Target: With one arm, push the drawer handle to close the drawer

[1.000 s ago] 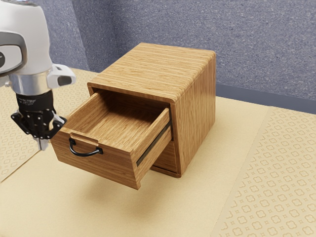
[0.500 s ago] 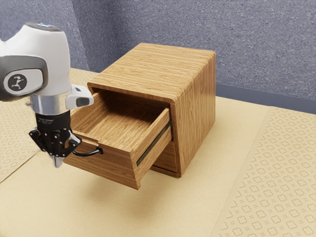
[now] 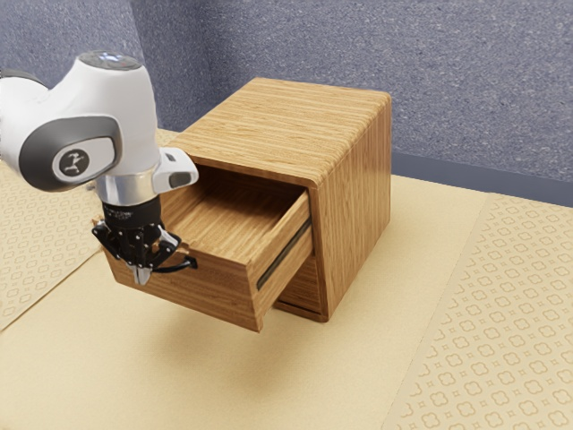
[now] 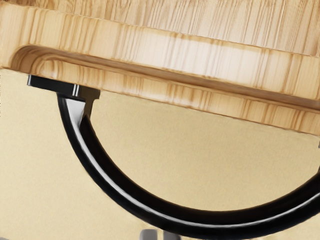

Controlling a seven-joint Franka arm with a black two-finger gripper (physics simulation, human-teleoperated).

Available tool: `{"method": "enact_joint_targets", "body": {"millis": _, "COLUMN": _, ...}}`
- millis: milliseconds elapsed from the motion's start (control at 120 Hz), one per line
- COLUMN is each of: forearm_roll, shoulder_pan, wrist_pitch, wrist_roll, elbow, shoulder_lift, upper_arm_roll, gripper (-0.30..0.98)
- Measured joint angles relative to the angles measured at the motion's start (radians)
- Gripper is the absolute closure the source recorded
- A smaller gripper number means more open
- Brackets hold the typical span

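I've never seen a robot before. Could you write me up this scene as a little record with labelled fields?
Furniture: wooden cabinet on a pale surface
Drawer: wooden drawer, open, sticking out of the cabinet's front
Handle: black, curved handle on the drawer's front
Robot: one arm, white and grey, in front of the drawer
Jaws: closed, tips down, at the outer side of the handle's curve
Grip on handle: none
Job: push the drawer shut
Job status: not finished
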Motion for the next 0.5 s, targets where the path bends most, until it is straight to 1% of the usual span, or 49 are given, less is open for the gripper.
{"method": "enact_joint_targets", "body": {"millis": 192, "forearm_roll": 0.041, "shoulder_pan": 0.000, "wrist_pitch": 0.090, "wrist_roll": 0.006, "elbow": 0.004, "shoulder_lift": 0.036, "upper_arm_roll": 0.000, "gripper": 0.79}}
{"method": "enact_joint_targets", "body": {"millis": 500, "forearm_roll": 0.117, "shoulder_pan": -0.009, "wrist_pitch": 0.209, "wrist_roll": 0.013, "elbow": 0.010, "shoulder_lift": 0.052, "upper_arm_roll": -0.001, "gripper": 0.79}}
